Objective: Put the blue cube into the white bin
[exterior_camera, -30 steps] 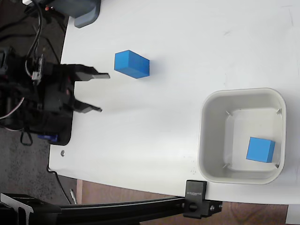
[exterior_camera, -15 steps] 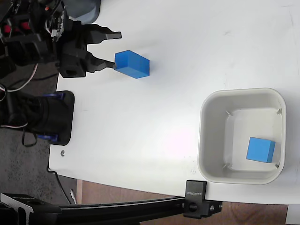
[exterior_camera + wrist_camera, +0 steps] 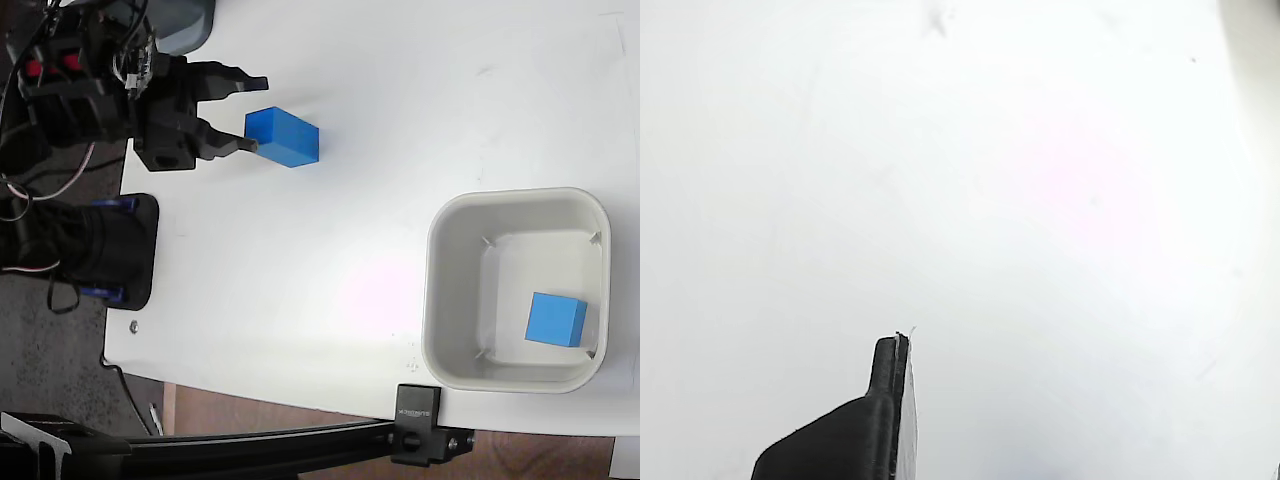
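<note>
In the fixed view a blue cube lies on the white table at the upper left. My gripper reaches in from the left and is open. Its lower fingertip meets the cube's left edge, while the upper finger stands above and apart from the cube. The white bin sits at the lower right, and a second blue cube rests inside it near its right wall. The wrist view shows only one black finger over bare white table; no cube appears there.
A grey housing sits at the table's top left corner. The arm's black base and cables are off the left edge. A black clamp grips the table's bottom edge below the bin.
The gripper swung from the left middle up to the cube's height. Then it edged right, so its lower fingertip now meets the cube's left edge. Both cubes are unmoved.
</note>
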Action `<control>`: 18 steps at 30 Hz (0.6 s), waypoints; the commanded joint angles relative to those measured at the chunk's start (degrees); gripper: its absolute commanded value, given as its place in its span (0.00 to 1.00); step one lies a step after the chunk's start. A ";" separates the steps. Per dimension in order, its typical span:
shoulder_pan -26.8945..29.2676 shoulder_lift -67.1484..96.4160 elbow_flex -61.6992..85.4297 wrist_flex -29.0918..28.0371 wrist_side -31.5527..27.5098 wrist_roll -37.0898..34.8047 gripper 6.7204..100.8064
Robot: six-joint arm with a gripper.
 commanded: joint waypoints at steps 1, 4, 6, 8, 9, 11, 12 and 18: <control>-1.05 2.46 -0.09 -2.29 1.41 0.53 0.99; -1.58 2.72 1.14 -3.08 1.76 0.88 0.99; -1.93 3.08 1.58 -3.43 1.93 0.88 0.99; -2.20 3.16 1.85 -3.69 2.02 0.79 0.99; -2.29 3.08 2.02 -3.87 2.11 0.79 0.99; -2.37 3.16 2.81 -4.39 2.11 0.79 0.99; -2.37 3.34 3.34 -4.83 2.11 0.88 0.99; -2.37 3.60 5.19 -6.86 2.11 1.14 0.99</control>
